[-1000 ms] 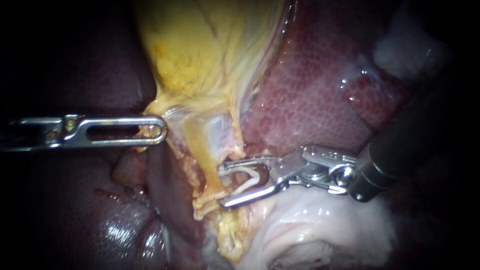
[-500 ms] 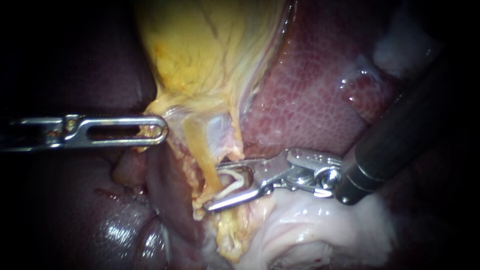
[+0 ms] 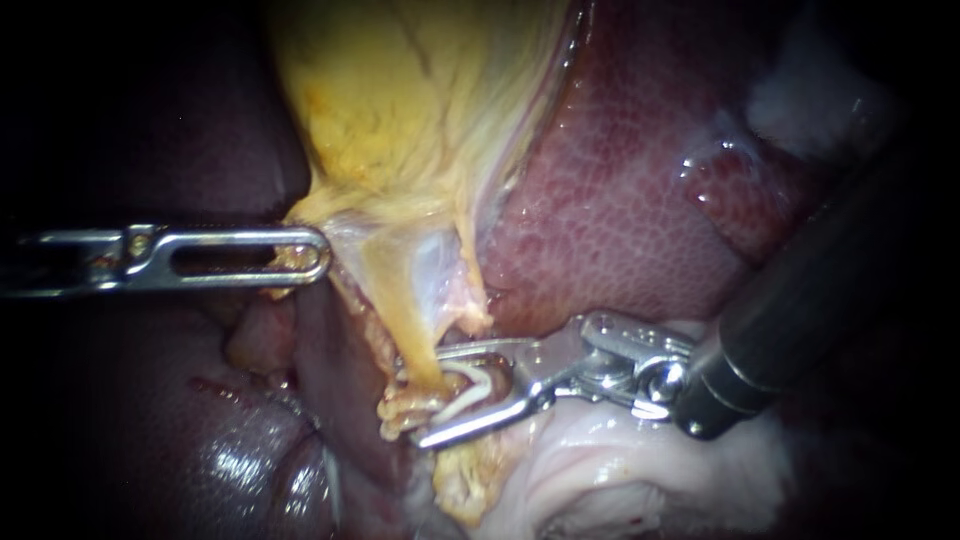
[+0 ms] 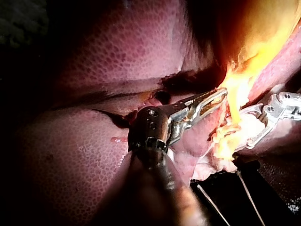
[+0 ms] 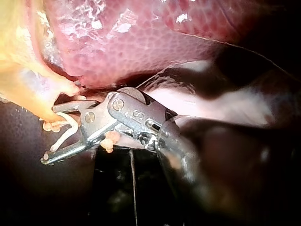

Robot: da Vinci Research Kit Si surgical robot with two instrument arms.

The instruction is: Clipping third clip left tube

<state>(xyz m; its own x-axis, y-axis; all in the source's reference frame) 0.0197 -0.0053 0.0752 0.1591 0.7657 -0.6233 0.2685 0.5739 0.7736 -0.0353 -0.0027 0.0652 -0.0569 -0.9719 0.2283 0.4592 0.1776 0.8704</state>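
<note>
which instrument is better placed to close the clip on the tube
Right. The right instrument holds an open white clip in its end effector, and the tube sits in its mouth. The left instrument is away to the side, shut on the gallbladder edge, carrying no clip.

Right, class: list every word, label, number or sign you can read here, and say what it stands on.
Liver, gallbladder, clip: no text.
Left instrument: nothing legible.
Right instrument: small stamped marks on its hinge plate in the right wrist view, showing the letter S.
</note>
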